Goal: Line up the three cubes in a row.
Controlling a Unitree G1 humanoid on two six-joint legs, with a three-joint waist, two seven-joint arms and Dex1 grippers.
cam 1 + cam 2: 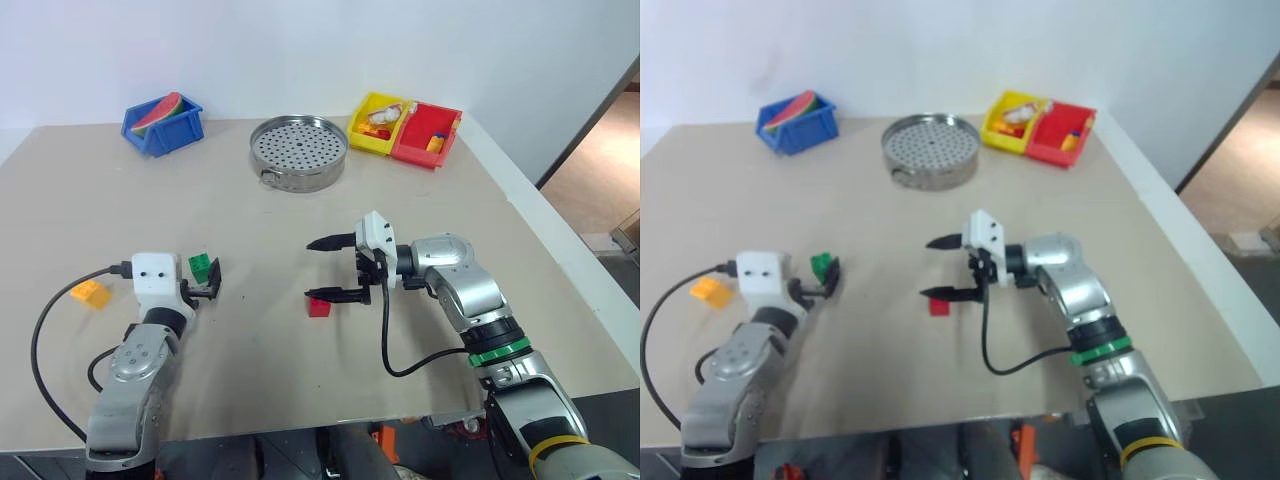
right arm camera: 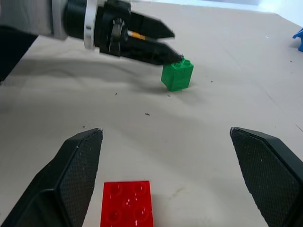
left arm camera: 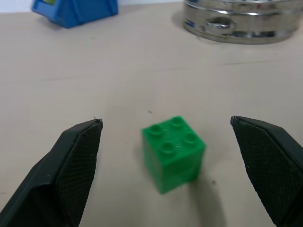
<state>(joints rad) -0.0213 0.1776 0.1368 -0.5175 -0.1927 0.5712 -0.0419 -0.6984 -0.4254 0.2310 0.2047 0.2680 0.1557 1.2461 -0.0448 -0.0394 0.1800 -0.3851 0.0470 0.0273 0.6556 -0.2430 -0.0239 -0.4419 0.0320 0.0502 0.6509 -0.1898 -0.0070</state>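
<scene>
The green cube [image 3: 173, 152] stands on the table between the wide-apart fingers of my left gripper [image 3: 165, 122], ungripped; it also shows at the left gripper [image 1: 203, 283] in the head view. The red cube [image 1: 319, 307] lies mid-table, just under the lower fingertip of my right gripper [image 1: 309, 268], which points left and stands open over it. In the right wrist view the red cube [image 2: 128, 210] sits between that gripper's spread fingers, with the green cube [image 2: 177, 74] and left gripper [image 2: 161, 45] beyond. The orange-yellow cube [image 1: 90, 293] lies left of my left arm.
A blue bin [image 1: 163, 124] with a watermelon-slice toy sits at the back left, a perforated steel tray [image 1: 298, 150] at the back centre, and a yellow bin [image 1: 378, 122] beside a red bin [image 1: 427, 135] at the back right. The table's edge runs along the right.
</scene>
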